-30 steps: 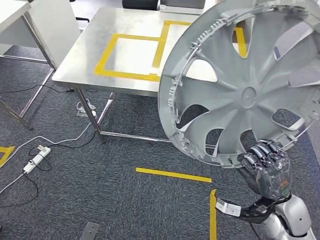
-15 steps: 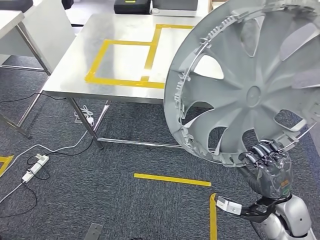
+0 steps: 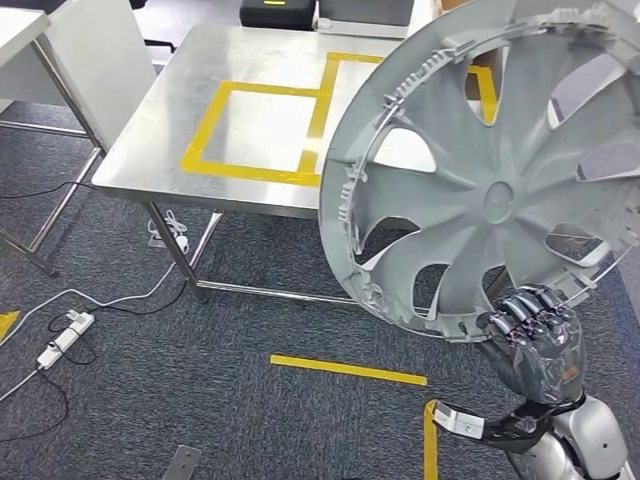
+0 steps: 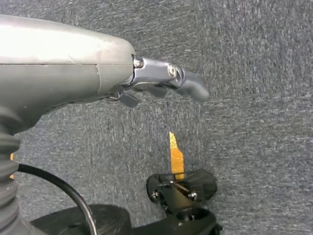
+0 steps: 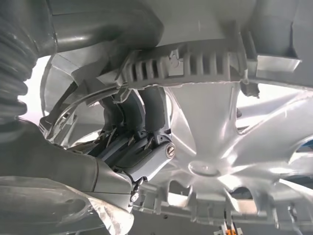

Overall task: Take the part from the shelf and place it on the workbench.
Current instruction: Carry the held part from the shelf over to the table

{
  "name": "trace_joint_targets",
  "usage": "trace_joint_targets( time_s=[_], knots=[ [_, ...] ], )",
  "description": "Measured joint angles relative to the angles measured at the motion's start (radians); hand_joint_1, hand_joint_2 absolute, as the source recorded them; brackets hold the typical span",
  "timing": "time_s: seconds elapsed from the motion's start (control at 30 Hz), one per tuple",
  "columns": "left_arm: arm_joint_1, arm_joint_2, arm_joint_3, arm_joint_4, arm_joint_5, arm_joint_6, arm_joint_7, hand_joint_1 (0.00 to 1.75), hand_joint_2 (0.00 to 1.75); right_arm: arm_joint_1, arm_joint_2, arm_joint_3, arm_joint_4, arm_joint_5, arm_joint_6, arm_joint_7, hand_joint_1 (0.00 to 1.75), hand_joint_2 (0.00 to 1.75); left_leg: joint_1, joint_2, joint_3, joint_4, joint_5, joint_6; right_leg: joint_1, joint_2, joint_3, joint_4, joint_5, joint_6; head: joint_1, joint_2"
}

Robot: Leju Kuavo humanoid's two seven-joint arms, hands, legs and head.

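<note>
We are carrying the part to the tabletop. Our right hand (image 3: 540, 345) has its fingers curled tight on the bottom rim of the big grey wheel cover (image 3: 490, 170), which stands tilted up above the hand. Our left hand (image 4: 162, 85) hangs over the carpet, holding nothing. Next we need to step closer and lay the cover flat. The tabletop (image 3: 189, 120) is beyond the hand, off to its left.

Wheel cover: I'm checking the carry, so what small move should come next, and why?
Probably a step closer to the steel table: the right hand grips the wheel cover by its lower rim, held up over the carpet short of the table's taped squares.
</note>
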Motion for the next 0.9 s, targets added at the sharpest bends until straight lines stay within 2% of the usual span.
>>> trace_joint_targets(
  time_s=[0.03,0.07,0.1,0.13,0.17,0.27,0.33,0.37,0.43,0.47,0.5,0.53,0.57,0.6,0.63,0.67,0.73,0.8,0.83,0.9],
  knots=[
    [0.001,-0.001,0.0,0.0,0.0,0.0,0.0,0.0,1.75,0.001,-0.001,0.0,0.0,0.001,0.0,0.0,1.75,1.75,0.001,0.0,0.011,0.0,-0.008,-0.002,-0.001,-0.001,0.011,-0.046,0.044,0.0,0.0,0.0],
    [0.001,-0.001,0.0,0.0,0.0,0.0,0.0,0.0,1.75,0.001,-0.002,0.0,0.0,0.002,0.0,0.0,1.75,1.75,0.001,0.0,0.023,0.0,-0.017,-0.005,-0.002,-0.003,0.034,-0.115,0.093,0.0,0.0,0.0],
    [0.001,-0.001,0.0,0.0,0.0,0.0,0.0,0.0,1.75,0.001,-0.003,0.0,0.0,0.002,0.0,0.0,1.75,1.75,0.0,-0.001,0.032,0.001,-0.026,-0.01,-0.001,-0.005,0.063,-0.177,0.126,0.0,0.001,0.0],
    [0.0,-0.001,0.0,0.0,0.0,0.0,0.0,0.0,1.75,0.0,-0.004,0.0,0.0,0.002,0.0,0.0,1.75,1.75,-0.002,-0.002,0.038,0.002,-0.034,-0.015,0.0,-0.006,0.087,-0.225,0.142,-0.004,0.002,0.0],
    [0.0,0.0,0.0,0.0,0.0,0.0,0.0,0.0,1.75,0.001,-0.005,0.001,-0.001,0.002,0.0,0.0,1.75,1.75,-0.004,-0.002,0.041,0.002,-0.04,-0.02,0.002,-0.006,0.101,-0.25,0.143,-0.008,0.002,0.0],
    [-0.001,0.0,0.0,0.0,0.0,-0.001,0.0,0.0,1.75,0.005,-0.007,0.001,-0.002,0.005,0.0,0.004,1.75,1.75,-0.004,0.0,0.048,0.002,-0.051,-0.032,0.002,-0.001,0.114,-0.259,0.126,-0.028,-0.001,0.0],
    [-0.003,0.0,0.0,0.0,0.0,-0.002,0.0,0.0,1.75,0.006,-0.01,0.002,-0.002,0.006,0.0,0.009,1.75,1.75,-0.002,0.001,0.031,0.049,-0.074,-0.042,-0.001,-0.001,0.128,-0.263,0.116,-0.042,-0.003,0.0],
    [-0.003,0.0,0.0,0.0,0.0,-0.003,0.0,0.0,1.75,0.006,-0.011,0.002,-0.003,0.007,0.0,0.013,1.75,1.75,-0.001,0.001,0.003,0.103,-0.094,-0.047,-0.001,-0.003,0.136,-0.264,0.11,-0.047,-0.004,0.0],
    [-0.001,-0.001,-0.001,0.0,0.0,-0.006,0.0,0.0,1.75,0.006,-0.016,0.004,-0.002,0.007,0.0,0.02,1.75,1.75,0.001,0.001,-0.078,0.235,-0.127,-0.051,0.0,-0.003,0.152,-0.264,0.096,-0.053,-0.005,0.0],
    [0.001,-0.001,-0.001,0.0,0.0,-0.006,0.0,0.0,1.75,0.006,-0.018,0.005,-0.001,0.008,0.0,0.023,1.75,1.75,0.001,0.001,-0.111,0.276,-0.126,-0.051,0.001,-0.002,0.161,-0.264,0.089,-0.054,-0.005,0.0],
    [0.003,-0.002,-0.001,0.0,0.0,-0.007,0.0,0.0,1.75,0.006,-0.022,0.007,-0.001,0.009,0.0,0.025,1.75,1.75,0.001,0.001,-0.129,0.284,-0.104,-0.048,0.002,0.0,0.172,-0.264,0.081,-0.054,-0.005,0.0],
    [0.005,-0.001,-0.001,0.0,0.0,-0.007,0.0,0.0,1.75,0.006,-0.025,0.008,0.0,0.011,0.0,0.027,1.75,1.75,-0.001,0.001,-0.13,0.253,-0.064,-0.042,0.002,0.001,0.184,-0.264,0.072,-0.053,-0.006,0.0],
    [0.005,0.0,-0.001,0.0,0.0,-0.007,0.0,0.0,1.75,0.006,-0.028,0.009,0.0,0.012,0.0,0.029,1.75,1.75,-0.005,0.001,-0.118,0.195,-0.013,-0.034,0.003,0.003,0.197,-0.265,0.062,-0.051,-0.006,0.0],
    [0.006,0.002,-0.002,0.0,0.001,-0.007,0.0,0.0,1.75,0.007,-0.03,0.01,0.001,0.013,0.0,0.031,1.75,1.75,-0.01,0.001,-0.101,0.138,0.025,-0.024,0.002,0.003,0.206,-0.267,0.054,-0.048,-0.005,0.0],
    [0.006,0.003,-0.002,0.0,0.002,-0.007,0.0,0.0,1.75,0.006,-0.032,0.012,0.001,0.014,0.0,0.033,1.75,1.75,-0.015,0.001,-0.082,0.088,0.048,-0.015,0.002,0.004,0.214,-0.27,0.046,-0.044,-0.005,0.0],
    [0.005,0.004,-0.002,0.0,0.003,-0.007,0.0,0.0,1.75,0.006,-0.034,0.015,0.002,0.015,0.0,0.034,1.75,1.75,-0.019,0.001,-0.067,0.053,0.05,-0.008,0.002,0.004,0.218,-0.275,0.042,-0.04,-0.005,0.0],
    [0.005,0.004,-0.003,0.001,0.004,-0.007,-0.001,0.0,1.75,0.006,-0.039,0.021,0.003,0.019,0.0,0.036,1.75,1.75,-0.022,0.0,-0.047,0.018,0.032,-0.002,0.002,0.003,0.229,-0.282,0.045,-0.027,-0.004,0.0],
    [0.005,0.004,-0.004,0.001,0.004,-0.007,-0.001,0.0,1.75,0.007,-0.048,0.027,0.003,0.024,0.0,0.039,1.75,1.75,-0.016,-0.002,-0.027,-0.006,0.027,0.0,0.0,0.0,0.229,-0.274,0.044,-0.017,-0.003,0.0],
    [0.005,0.004,-0.004,0.001,0.006,-0.007,-0.001,0.0,1.75,0.006,-0.053,0.03,0.003,0.026,0.0,0.041,1.75,1.75,-0.013,-0.003,-0.016,-0.013,0.025,0.003,0.0,0.0,0.217,-0.251,0.035,-0.015,-0.002,0.0],
    [0.004,0.004,-0.006,0.001,0.008,-0.007,-0.001,0.0,1.75,0.007,-0.059,0.033,0.003,0.027,0.0,0.042,1.75,1.75,-0.011,-0.004,-0.001,-0.019,0.018,0.006,0.0,0.0,0.151,-0.146,0.0,-0.011,0.001,0.0]
  ],
)
